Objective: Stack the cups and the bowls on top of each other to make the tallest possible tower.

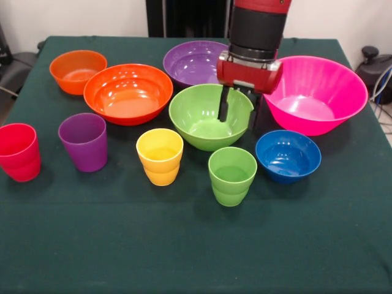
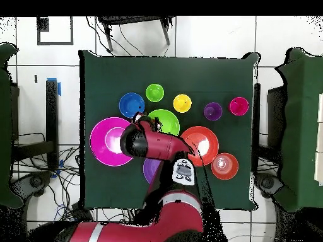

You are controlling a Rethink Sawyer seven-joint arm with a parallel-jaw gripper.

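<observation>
The jaws [image 1: 237,112] hung from the red and black arm [image 1: 257,30] over the right rim of the lime green bowl [image 1: 205,119], spread apart, with one dark finger [image 1: 224,104] down inside the bowl and the other outside its wall, so that the rim lay between them; whether they pressed the wall could not be told. No tower stood on the green bench [image 1: 196,245]: every bowl and cup sat upright and separate, mouth up. In the front view the big pink bowl [image 1: 318,95] sat to the right of the lime green one, its rim close beside the arm's wrist, and the purple bowl [image 1: 193,61] lay behind, partly hidden by the arm. The large orange bowl [image 1: 128,93] was to the left of the lime green bowl, with the small orange bowl [image 1: 77,70] just beyond it toward the far left corner. The small blue bowl [image 1: 288,155] sat in front of the pink one. The four cups formed a loose row nearer the camera: red cup [image 1: 19,152] at the left edge, then purple cup [image 1: 83,141], yellow cup [image 1: 160,156] and green cup [image 1: 232,176], all apart from each other. From overhead, the arm covered most of the purple bowl and part of the lime green bowl [image 2: 165,120].
</observation>
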